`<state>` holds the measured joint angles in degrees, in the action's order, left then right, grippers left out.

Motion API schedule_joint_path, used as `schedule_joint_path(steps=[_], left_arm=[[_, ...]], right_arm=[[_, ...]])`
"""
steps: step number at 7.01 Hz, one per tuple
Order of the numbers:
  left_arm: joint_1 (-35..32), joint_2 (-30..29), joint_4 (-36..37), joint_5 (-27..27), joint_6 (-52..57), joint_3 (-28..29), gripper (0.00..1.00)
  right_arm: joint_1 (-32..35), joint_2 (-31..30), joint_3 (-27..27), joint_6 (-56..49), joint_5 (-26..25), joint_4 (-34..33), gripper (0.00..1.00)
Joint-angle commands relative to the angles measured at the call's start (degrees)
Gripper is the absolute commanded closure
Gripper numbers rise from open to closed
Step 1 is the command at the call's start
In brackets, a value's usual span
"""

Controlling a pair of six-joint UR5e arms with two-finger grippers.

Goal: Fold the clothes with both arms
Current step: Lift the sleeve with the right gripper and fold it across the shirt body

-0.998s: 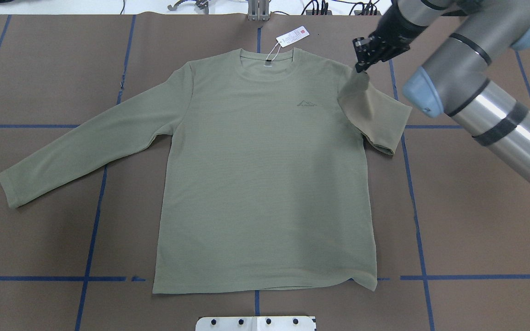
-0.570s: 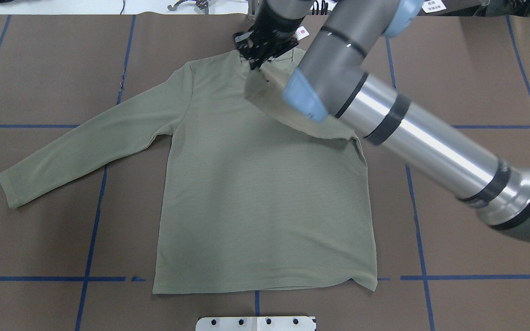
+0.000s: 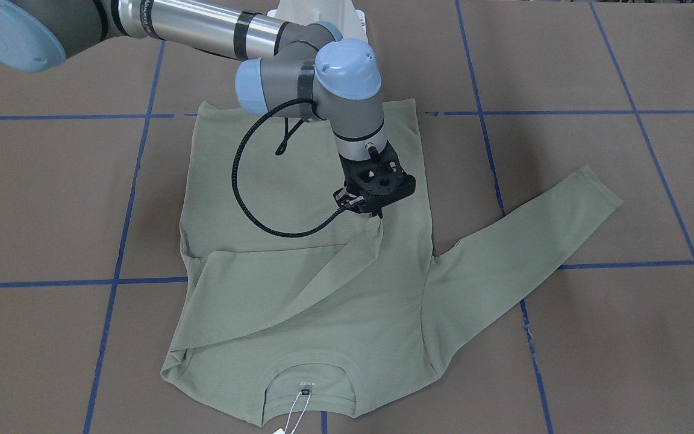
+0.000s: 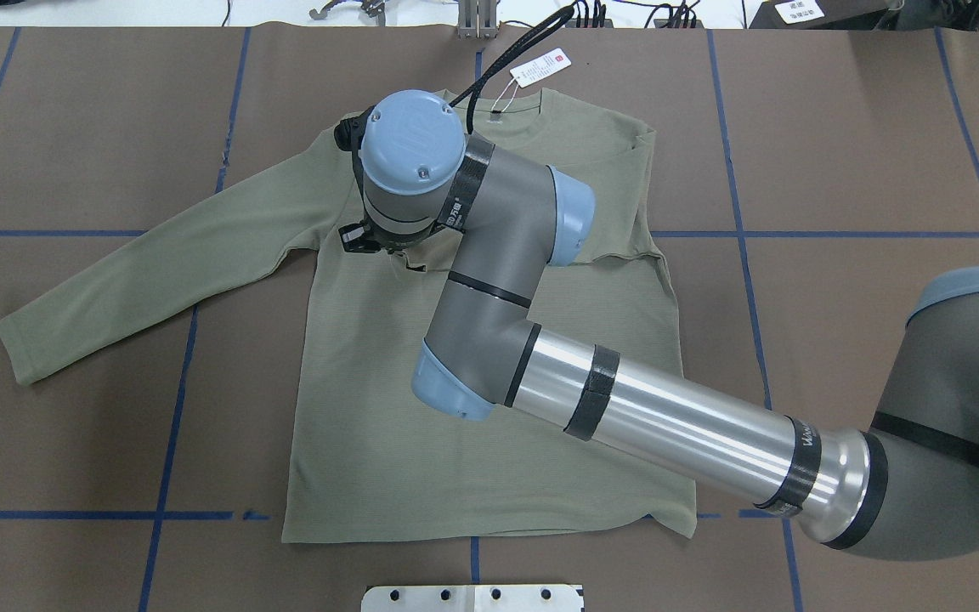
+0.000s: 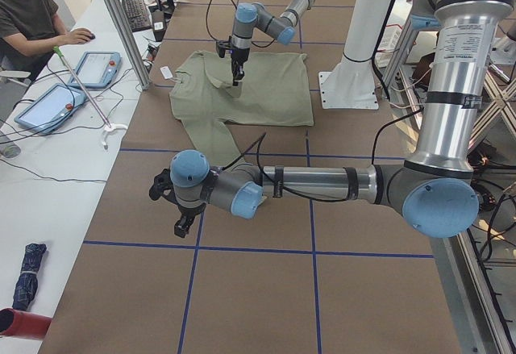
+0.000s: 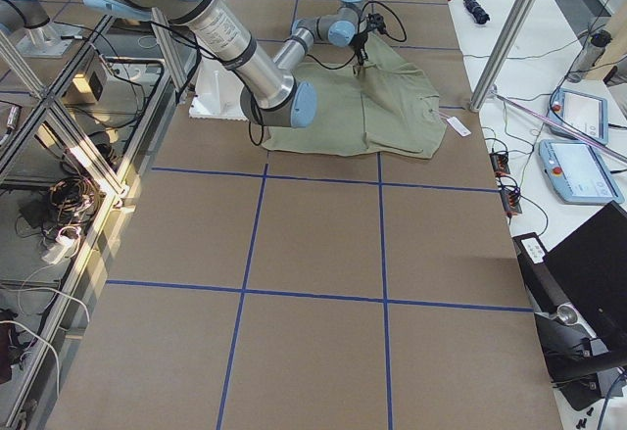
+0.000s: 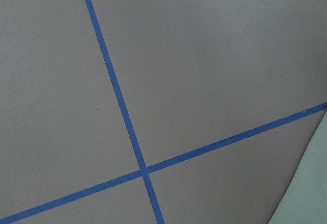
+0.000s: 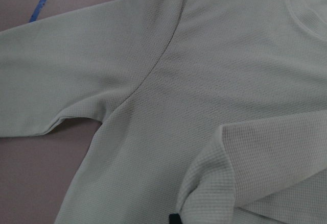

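We see the green shirt (image 4: pixel 370 425) spread flat on the brown table (image 4: pixel 880 127), collar away from the robot, with a white tag (image 4: pixel 540 68) beside it. The folded sleeve (image 3: pixel 275 289) crosses the chest, and the right gripper (image 3: pixel 376 211) is pinched tight on its cuff. The other sleeve (image 4: pixel 141 280) lies stretched out straight. The left gripper (image 5: pixel 182 226) hangs over bare table and blue tape (image 7: pixel 117 96) near the shirt; we cannot tell how far open it is.
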<state>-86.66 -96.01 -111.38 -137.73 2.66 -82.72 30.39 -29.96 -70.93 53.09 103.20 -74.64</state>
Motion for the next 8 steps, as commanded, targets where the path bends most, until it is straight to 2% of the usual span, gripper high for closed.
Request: schedule_joint_path(steps=[1,2,3,4,5,8], left_arm=[[0.1,-1.0,-0.6,0.1,0.1,1.5,0.0],[0.1,-2.2,-1.0,0.2,0.1,3.0,0.0],[0.1,-2.5,-2.7,0.2,0.2,4.2,0.0],[0.0,-2.5,-4.2,0.2,0.1,5.0,0.0],[0.1,-2.5,-4.3,0.2,0.1,4.9,0.0],[0.3,-2.6,-4.3,0.3,-2.4,5.1,0.0]], right_arm=[[-0.2,1.0,3.8,0.2,-0.9,6.4,1.0],[-0.2,3.4,7.8,0.8,-2.1,11.7,1.0],[-0.8,5.2,8.7,5.4,-3.3,13.0,0.38],[-3.2,6.1,9.1,7.0,-8.4,13.1,0.01],[-3.7,6.1,9.7,7.6,-9.8,13.1,0.01],[-3.5,5.8,9.6,12.1,-9.1,11.4,0.01]])
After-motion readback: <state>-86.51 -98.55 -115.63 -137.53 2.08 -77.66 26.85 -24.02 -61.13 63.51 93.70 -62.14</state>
